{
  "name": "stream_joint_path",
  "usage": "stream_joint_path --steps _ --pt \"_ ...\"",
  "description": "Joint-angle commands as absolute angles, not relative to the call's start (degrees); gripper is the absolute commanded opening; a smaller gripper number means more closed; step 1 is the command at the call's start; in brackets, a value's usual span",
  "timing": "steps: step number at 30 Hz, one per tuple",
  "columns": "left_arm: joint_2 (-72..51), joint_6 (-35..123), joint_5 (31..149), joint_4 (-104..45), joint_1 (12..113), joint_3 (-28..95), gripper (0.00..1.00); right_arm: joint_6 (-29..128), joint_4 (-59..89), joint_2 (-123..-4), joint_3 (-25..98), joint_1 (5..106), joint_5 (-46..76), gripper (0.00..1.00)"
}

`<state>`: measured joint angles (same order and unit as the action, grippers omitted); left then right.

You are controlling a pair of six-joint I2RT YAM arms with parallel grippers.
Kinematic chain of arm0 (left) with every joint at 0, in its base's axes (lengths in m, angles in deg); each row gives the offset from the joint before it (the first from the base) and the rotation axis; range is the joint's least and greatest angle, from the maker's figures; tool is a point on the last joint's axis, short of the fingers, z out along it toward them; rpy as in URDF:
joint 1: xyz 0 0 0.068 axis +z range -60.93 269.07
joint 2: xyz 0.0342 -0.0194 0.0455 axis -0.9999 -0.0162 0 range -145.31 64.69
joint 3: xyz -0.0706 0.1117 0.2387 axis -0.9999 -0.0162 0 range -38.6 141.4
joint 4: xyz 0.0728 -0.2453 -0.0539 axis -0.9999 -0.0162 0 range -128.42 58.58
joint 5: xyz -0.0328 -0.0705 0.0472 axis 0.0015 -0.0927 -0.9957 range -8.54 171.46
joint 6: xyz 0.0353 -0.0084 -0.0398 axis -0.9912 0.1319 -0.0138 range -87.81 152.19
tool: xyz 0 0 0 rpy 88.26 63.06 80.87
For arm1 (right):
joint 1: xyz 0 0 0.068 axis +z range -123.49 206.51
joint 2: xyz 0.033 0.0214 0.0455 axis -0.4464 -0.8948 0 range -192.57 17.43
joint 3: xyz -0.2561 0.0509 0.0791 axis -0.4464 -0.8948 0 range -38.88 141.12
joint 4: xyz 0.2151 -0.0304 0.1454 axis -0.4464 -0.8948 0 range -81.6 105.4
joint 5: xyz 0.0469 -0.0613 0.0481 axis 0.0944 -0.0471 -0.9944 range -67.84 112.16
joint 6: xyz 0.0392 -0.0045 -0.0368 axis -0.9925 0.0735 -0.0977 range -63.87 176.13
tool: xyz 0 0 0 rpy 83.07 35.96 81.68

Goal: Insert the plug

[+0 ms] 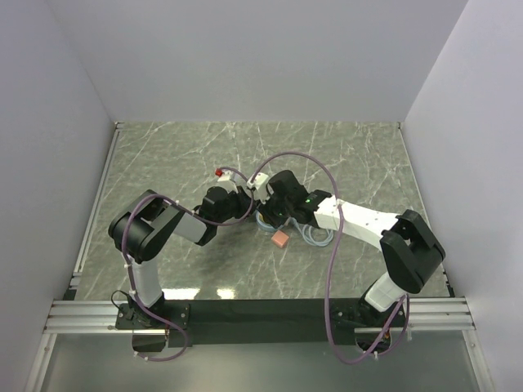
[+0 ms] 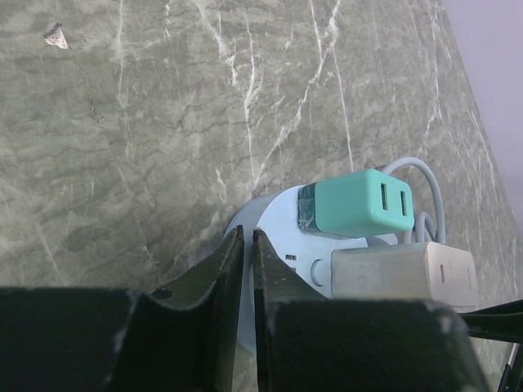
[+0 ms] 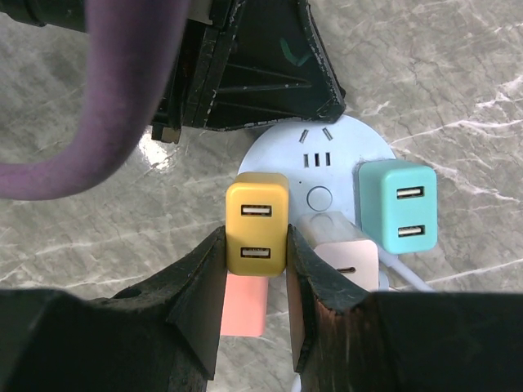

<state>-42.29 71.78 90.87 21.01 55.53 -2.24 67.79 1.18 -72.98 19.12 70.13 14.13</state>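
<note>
- Fingers (image 3: pixel 192 282) of my right gripper (image 3: pixel 256 242) are closed on the yellow plug (image 3: pixel 257 208). One pad is on each side of it, and its two USB ports face the wrist camera.
- The yellow plug stands at the left rim of the round socket hub (image 3: pixel 315 147), just beside the round button (image 3: pixel 319 198) of the hub. Its prongs are hidden under its body.
- A group of bare slots shows on the far part of the hub, beyond the button.
- The teal plug (image 3: pixel 398 214) stands on the hub at the right of the button, with two ports up.
- The beige plug (image 3: pixel 343 249) stands between the yellow one and the teal one, at the near rim, very close to both.
- The pink block (image 3: pixel 245 306) lies on the table (image 1: pixel 180 155) under the yellow plug, partly hidden between my right fingers.
- My left gripper (image 2: pixel 248 245) hangs at the opposite rim of the hub. Its fingers (image 2: pixel 222 282) are nearly together, with only a thin slit between them. The tips are over the hub edge, and I cannot tell whether they pinch this edge or hold nothing.
- From the top camera, both wrists meet near the middle of the table, and the purple cable (image 3: pixel 73 155) loops above them.
- A small red object (image 1: pixel 219 173) is fixed on the left wrist.
</note>
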Motion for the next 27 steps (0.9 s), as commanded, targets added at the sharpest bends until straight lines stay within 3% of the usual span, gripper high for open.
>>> stream_joint_path --steps 1,27 --pt "-41.2 69.3 91.4 17.6 55.8 -2.6 0.15 68.3 2.0 -72.8 19.1 69.8 12.2 0.0" --pt "-38.4 67.0 93.0 16.5 55.8 -3.2 0.13 67.6 -1.2 -79.4 19.5 70.9 16.8 0.0"
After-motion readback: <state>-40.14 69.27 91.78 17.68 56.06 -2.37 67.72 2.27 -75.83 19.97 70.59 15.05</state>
